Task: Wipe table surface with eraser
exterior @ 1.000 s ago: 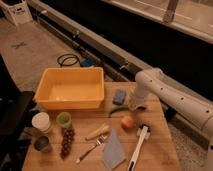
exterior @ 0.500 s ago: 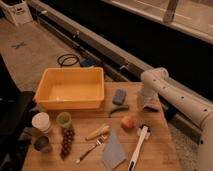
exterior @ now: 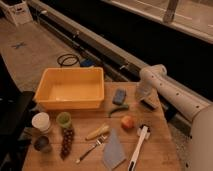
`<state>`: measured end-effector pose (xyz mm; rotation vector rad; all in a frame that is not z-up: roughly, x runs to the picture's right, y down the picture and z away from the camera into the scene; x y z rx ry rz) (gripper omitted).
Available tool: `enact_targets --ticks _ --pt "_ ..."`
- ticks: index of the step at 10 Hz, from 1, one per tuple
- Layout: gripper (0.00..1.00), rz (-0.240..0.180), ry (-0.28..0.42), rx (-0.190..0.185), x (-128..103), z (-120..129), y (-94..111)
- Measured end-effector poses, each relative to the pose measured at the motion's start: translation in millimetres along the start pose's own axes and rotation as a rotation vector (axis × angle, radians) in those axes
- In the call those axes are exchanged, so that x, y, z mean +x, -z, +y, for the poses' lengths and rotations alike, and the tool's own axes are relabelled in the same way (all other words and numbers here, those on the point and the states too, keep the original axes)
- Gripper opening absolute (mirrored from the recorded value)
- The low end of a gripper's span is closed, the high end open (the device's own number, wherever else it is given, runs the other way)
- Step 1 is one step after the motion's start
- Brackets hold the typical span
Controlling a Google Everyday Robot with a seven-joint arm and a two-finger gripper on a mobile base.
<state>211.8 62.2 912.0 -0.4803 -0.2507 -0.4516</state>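
Claw [exterior: 144,98] sits low at the bench's [exterior: 155,142] far right edge, right over bare table; whether it grips, I cannot tell. Blue sponge [exterior: 119,96] lies just left of it, yellow tub [exterior: 71,88] further left, white brush [exterior: 138,148] nearer me.

I count one yellow tub [exterior: 70,89], one blue sponge [exterior: 119,96] and one white-handled brush [exterior: 137,149] on the table surface [exterior: 155,145]. There is one fork [exterior: 90,148], one grey cloth [exterior: 114,149], one bunch of grapes [exterior: 66,141], one round orange fruit [exterior: 128,122]. Three cups: white [exterior: 41,121], green [exterior: 63,119], dark [exterior: 42,144]. I have one gripper [exterior: 142,95], over the table's far right edge.
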Motion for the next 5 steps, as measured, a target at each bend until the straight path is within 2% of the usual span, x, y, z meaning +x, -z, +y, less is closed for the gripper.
enact_targets --ticks 1,2,3,5 --pt "0.0 -0.001 0.017 0.02 -10.1 -10.9 -1.1" --pt "0.0 -0.004 0.033 0.022 -20.8 -16.2 -2.7" --pt "0.0 -0.005 0.039 0.014 -27.0 -13.8 -3.4" --pt "0.0 -0.01 0.038 -0.025 -40.0 10.7 -0.6"
